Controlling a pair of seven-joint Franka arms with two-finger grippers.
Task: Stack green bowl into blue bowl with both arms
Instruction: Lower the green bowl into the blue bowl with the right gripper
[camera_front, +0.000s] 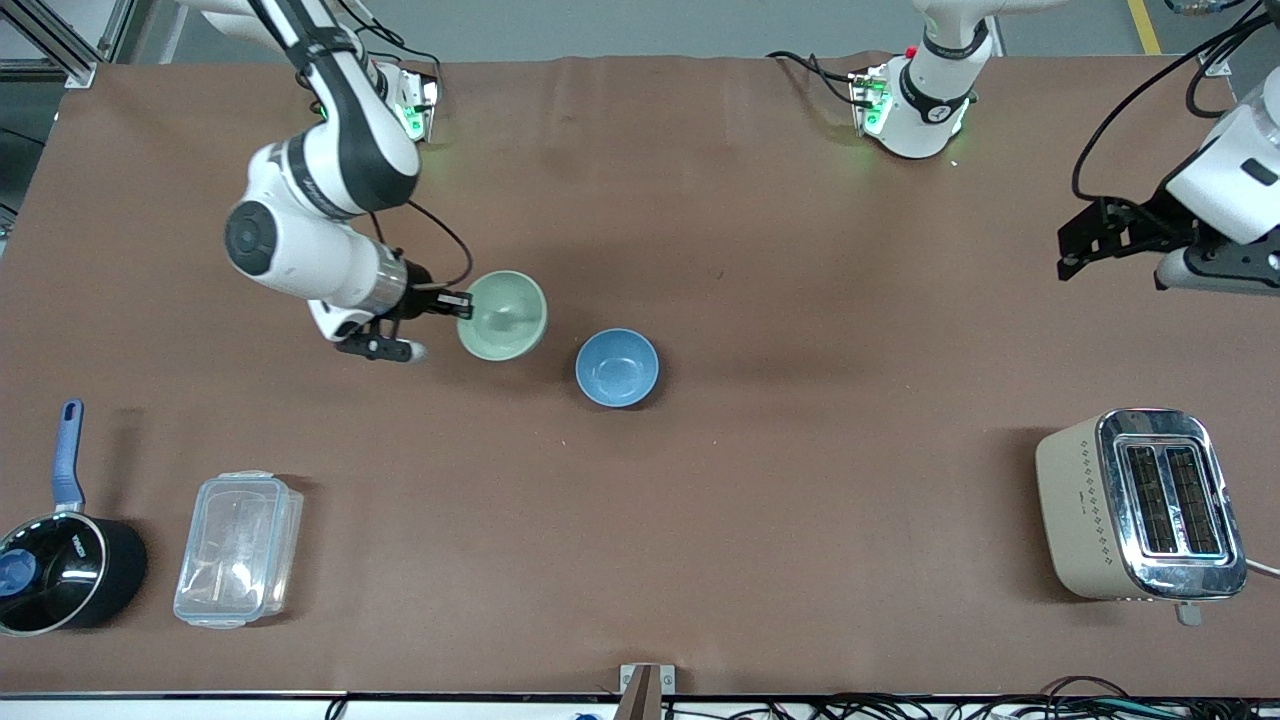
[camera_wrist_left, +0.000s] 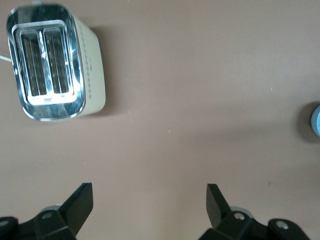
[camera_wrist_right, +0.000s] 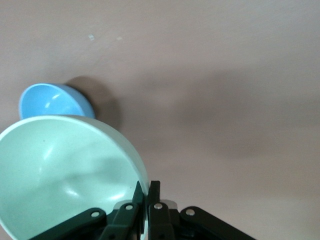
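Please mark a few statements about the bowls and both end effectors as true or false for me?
1. The right end effector is shut on the green bowl at its rim. True.
2. The green bowl already sits inside the blue bowl. False: they are apart, side by side.
3. The left end effector is open over bare table near the toaster. True.
4. The blue bowl holds a spoon. False: nothing shows in it.
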